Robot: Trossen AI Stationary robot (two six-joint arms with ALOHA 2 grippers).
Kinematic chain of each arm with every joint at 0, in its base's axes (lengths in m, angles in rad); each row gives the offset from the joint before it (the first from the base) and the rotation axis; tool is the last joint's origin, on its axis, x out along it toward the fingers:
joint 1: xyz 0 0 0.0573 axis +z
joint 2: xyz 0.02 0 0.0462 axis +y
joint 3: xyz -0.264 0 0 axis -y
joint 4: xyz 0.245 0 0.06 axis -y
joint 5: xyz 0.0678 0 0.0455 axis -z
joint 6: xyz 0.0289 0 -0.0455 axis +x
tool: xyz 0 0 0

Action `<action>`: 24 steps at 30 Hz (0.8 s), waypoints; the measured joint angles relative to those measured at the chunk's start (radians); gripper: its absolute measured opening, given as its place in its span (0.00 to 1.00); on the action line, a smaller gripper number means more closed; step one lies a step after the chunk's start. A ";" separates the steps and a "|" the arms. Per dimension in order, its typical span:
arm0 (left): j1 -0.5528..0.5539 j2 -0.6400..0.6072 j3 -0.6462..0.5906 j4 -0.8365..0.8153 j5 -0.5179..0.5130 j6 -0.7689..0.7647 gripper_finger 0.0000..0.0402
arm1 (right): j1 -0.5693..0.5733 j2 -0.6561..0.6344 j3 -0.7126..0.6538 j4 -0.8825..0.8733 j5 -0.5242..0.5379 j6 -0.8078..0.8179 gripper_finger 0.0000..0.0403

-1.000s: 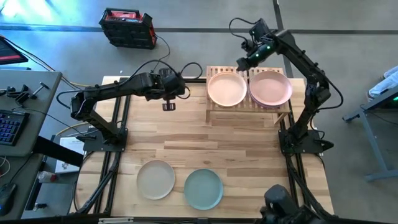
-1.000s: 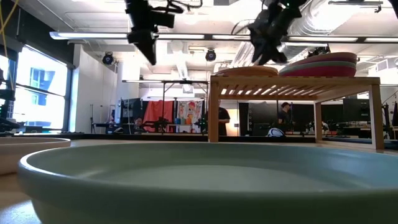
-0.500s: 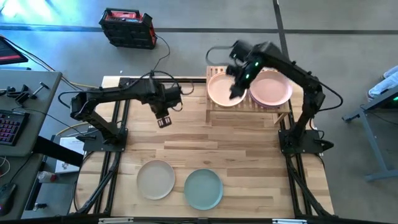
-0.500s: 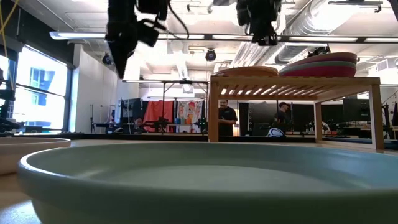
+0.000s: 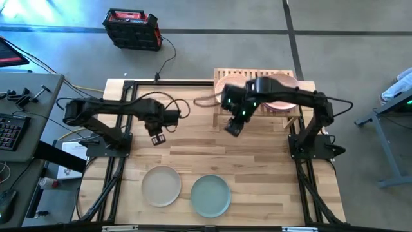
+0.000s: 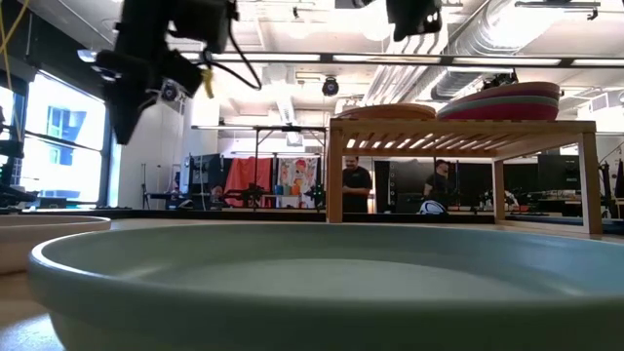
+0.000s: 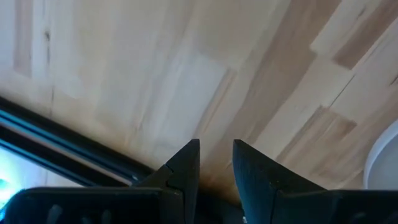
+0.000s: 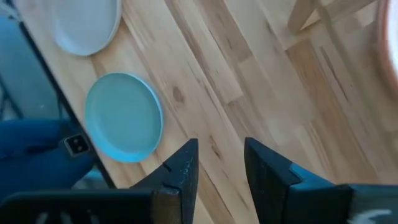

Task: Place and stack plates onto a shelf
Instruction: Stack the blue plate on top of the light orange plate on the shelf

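Plank-topped bench [image 5: 257, 161] on a grey floor, seen from above, left to right. Left gripper [image 5: 158, 139]: hovering over bare wood on the bench's left half, fingers [image 7: 186, 163] slightly parted, holding nothing. Beige plate [image 5: 161, 185] and teal plate [image 5: 210, 195]: side by side at the near edge, flat on the bench. Right gripper [image 5: 232, 127]: above the bench just in front of the shelf [image 5: 293, 119], fingers [image 8: 181, 169] spread, empty. Shelf at the far right: one peach plate [image 5: 225, 86] beside a stack topped by a pink plate [image 5: 283, 103].
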 joint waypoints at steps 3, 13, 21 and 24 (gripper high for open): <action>-0.037 -0.046 -0.048 0.001 0.003 -0.047 0.21 | 0.078 0.008 0.000 0.015 0.084 0.102 0.27; -0.116 -0.112 -0.120 0.009 0.074 -0.159 0.21 | 0.286 0.078 0.000 0.080 0.204 0.361 0.27; -0.159 -0.107 -0.120 0.015 0.074 -0.252 0.21 | 0.409 0.195 0.000 0.152 0.216 0.424 0.27; -0.176 -0.107 -0.121 0.016 0.074 -0.273 0.21 | 0.442 0.247 0.000 0.175 0.229 0.436 0.27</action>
